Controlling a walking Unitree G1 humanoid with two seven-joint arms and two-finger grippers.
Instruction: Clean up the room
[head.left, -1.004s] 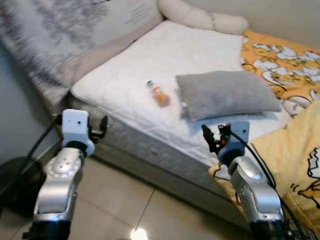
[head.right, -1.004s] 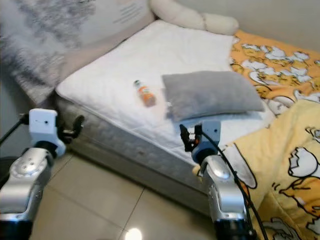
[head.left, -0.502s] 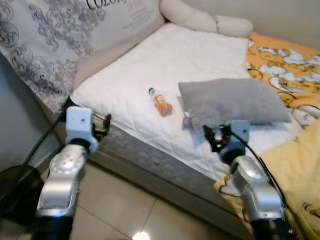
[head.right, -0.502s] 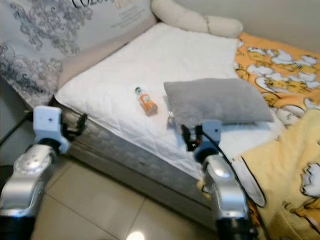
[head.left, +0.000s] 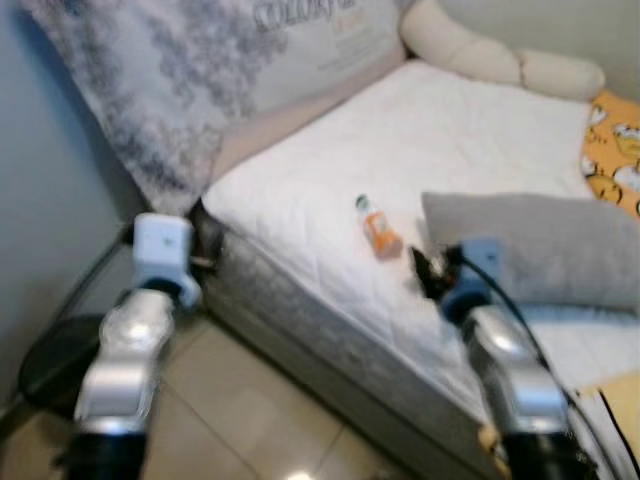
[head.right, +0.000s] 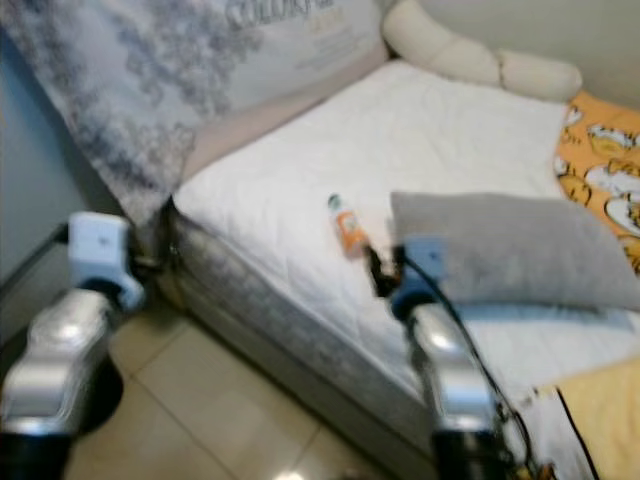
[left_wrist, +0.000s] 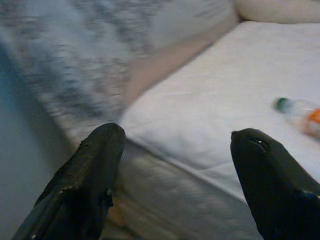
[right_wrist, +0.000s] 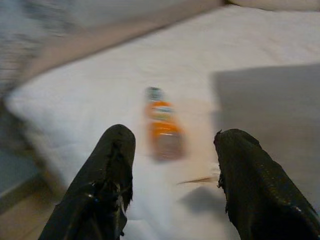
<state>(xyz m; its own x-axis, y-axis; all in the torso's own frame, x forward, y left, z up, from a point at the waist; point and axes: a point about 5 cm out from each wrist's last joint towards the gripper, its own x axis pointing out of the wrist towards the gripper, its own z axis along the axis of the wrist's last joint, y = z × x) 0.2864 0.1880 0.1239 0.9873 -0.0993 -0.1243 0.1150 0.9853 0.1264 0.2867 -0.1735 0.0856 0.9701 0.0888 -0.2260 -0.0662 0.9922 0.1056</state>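
Note:
A small orange bottle (head.left: 379, 227) with a green cap lies on its side on the white mattress (head.left: 440, 130), just left of a grey pillow (head.left: 545, 245). My right gripper (head.left: 428, 272) is open over the mattress edge, a short way in front of the bottle (right_wrist: 162, 128), with nothing between its fingers (right_wrist: 107, 175). My left gripper (head.left: 207, 243) is open at the bed's near corner, beside the mattress side. In its wrist view the bottle (left_wrist: 300, 111) lies far off on the mattress (left_wrist: 235, 100).
A large patterned cushion (head.left: 200, 70) leans at the head of the bed. A cream bolster (head.left: 500, 55) lies at the far end and an orange cartoon blanket (head.right: 600, 170) at the right. A dark round base (head.left: 55, 365) stands on the tiled floor (head.left: 250, 420) at left.
The camera has swung left and nearer, so the whole scene has shifted right. My right gripper now stands closer to the bottle. Both grippers stay open.

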